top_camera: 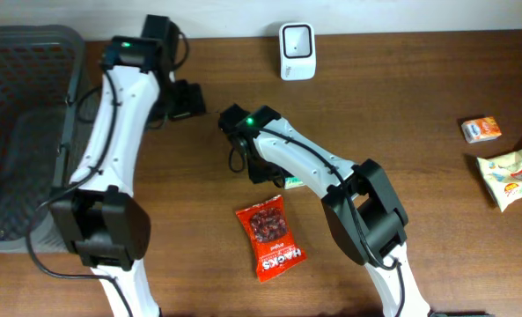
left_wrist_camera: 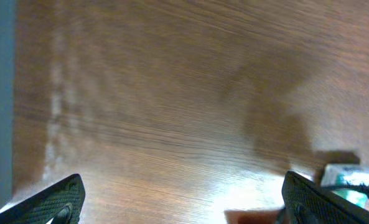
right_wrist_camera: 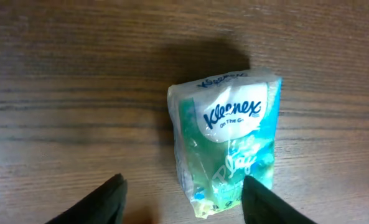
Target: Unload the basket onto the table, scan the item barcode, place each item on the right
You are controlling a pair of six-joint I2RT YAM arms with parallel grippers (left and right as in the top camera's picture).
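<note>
Right gripper [right_wrist_camera: 185,193] hangs parted astride the green-and-white plastic Kleenex tissue pack [right_wrist_camera: 224,140], which lies flat on the brown wooden desk [right_wrist_camera: 60,74]. Pick-up appears in hand; next comes a firm grasp

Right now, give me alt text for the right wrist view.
A Kleenex pack lies on the wooden table, its lower end between the gripper's open fingers. One finger is at its edge; the other stands clear.
</note>
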